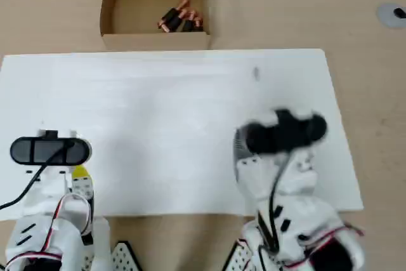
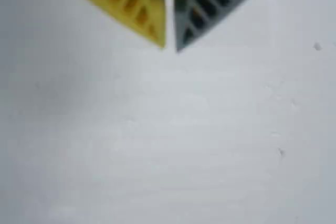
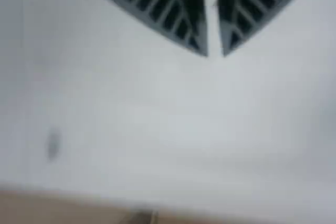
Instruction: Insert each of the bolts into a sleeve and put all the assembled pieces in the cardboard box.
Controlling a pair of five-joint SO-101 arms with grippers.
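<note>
**High view: pieces in the box, both arms back at the near edge**

The cardboard box (image 1: 111, 23) sits at the far edge of the table (image 1: 368, 80), just past the far edge of the white mat (image 1: 165, 106). The assembled pieces (image 1: 182, 18) lie in a little heap inside it, toward its right wall. Looks pretty much done to me.

The left gripper (image 2: 169, 43) has its yellow and grey fingers drawn together to a thin slit with nothing between them, hovering over the mat. Same deal for the right gripper (image 3: 214, 51): dark fingers nearly touching, holding nothing.

What could go wrong:
- The box looks light, so an arm clipping its near wall would probably shove it along the table or tip it.
- The pieces are piled loosely, so a poke could scatter them or maybe slide a bolt out of its sleeve. They're too small to tell how well the bolts are seated.
- The black cable on the right arm (image 1: 285, 176) hangs slack and could snag on a reach.

There's also a grey disc (image 1: 390, 14) by the far right corner, well out of the way.
</note>
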